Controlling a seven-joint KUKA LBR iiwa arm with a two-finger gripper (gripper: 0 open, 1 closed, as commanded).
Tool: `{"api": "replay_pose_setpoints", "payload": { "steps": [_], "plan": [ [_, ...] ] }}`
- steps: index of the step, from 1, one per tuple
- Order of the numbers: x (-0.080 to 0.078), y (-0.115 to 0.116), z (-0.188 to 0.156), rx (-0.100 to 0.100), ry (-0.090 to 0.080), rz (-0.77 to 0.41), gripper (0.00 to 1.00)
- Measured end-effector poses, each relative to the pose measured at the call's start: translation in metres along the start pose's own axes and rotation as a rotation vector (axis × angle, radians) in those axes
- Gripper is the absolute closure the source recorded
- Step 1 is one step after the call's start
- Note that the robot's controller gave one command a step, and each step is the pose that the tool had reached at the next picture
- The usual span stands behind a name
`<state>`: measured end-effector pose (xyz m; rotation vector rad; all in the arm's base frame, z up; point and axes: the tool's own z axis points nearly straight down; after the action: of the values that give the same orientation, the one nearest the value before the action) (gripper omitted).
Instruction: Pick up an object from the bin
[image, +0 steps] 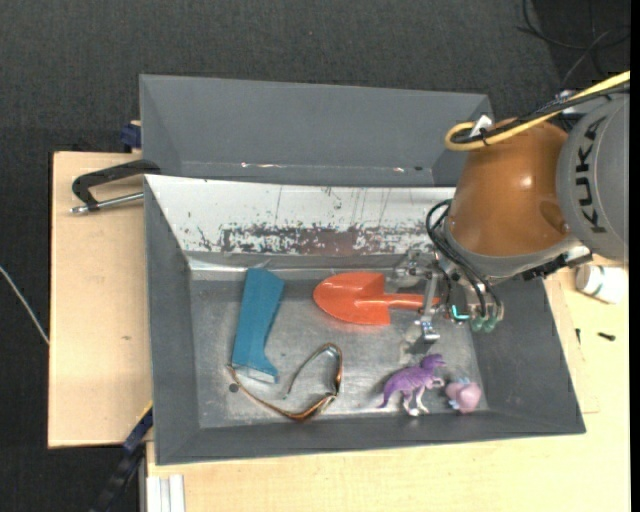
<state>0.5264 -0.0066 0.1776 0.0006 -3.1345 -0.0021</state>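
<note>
Gripper (428, 322) sits at 3 o'clock on the bin (300, 130) floor, over the handle end of the orange toy shovel (350, 300). Purple dinosaur (410, 383) at its 6, pink lump (465, 396) at its 5. Blue slab (258, 322) at 9 o'clock, brown glasses (305, 385) at 7.

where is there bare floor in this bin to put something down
Bare floor runs down the middle, between the blue block and the orange scoop, above the glasses. A thinner strip lies between the block and the bin's left wall. The right side is crowded: gripper, scoop handle, purple dinosaur and small pink toy sit close together.
</note>
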Motion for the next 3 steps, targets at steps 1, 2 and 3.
{"api": "replay_pose_setpoints", "payload": {
  "steps": [1,2,3],
  "plan": [
    [-0.002,0.0,-0.004,0.0,-0.009,0.0,0.0],
    [0.013,0.01,0.049,0.001,-0.013,-0.073,0.0],
    [0.018,-0.015,0.087,0.0,-0.007,-0.159,0.0]
  ]
}}
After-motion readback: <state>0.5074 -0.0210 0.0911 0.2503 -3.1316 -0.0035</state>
